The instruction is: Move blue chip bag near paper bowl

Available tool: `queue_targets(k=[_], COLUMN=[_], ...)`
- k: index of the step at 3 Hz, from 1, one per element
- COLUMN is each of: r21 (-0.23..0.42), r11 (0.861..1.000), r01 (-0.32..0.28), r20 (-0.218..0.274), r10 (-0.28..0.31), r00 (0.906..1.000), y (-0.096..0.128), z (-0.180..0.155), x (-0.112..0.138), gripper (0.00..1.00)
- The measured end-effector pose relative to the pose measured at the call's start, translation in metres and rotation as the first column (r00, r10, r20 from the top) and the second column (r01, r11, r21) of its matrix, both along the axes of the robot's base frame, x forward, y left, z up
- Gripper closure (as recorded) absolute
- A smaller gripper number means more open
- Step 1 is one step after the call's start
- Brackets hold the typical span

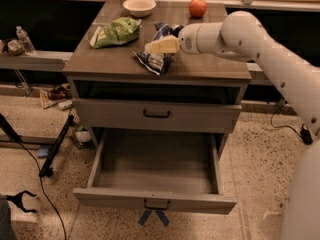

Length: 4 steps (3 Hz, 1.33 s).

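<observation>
Four items on the surface [105,64]: paper bowl [139,6] at back centre, red apple [198,7] to view-right of it, green chip bag [116,32] in front-left of bowl, blue chip bag [156,61] toward front edge, apart from bowl. Hand [149,47] comes in from view-right on the white arm, low over the blue bag's upper part, tips pointing view-left; I can't tell if it's apart, together or clamped on the bag. Lower drawer [155,176] stands pulled open, upper drawer shut.
</observation>
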<state>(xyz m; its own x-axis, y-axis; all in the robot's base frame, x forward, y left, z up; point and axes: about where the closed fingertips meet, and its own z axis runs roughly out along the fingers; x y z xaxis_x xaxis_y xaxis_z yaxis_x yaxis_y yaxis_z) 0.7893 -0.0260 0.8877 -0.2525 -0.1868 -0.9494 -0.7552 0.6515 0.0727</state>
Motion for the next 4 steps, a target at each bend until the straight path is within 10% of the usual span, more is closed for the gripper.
queue_targets(k=[2,4], r21=[0.010,-0.084], r11=[0.999,0.992], r01=[-0.051,0.097], r20=[-0.014,0.116], r10=[0.051,-0.087], r00=[0.9986,0.9894], y=[0.014,-0.034], z=[-0.008,0.032], x=[0.017,0.076], gripper=[0.46,0.99])
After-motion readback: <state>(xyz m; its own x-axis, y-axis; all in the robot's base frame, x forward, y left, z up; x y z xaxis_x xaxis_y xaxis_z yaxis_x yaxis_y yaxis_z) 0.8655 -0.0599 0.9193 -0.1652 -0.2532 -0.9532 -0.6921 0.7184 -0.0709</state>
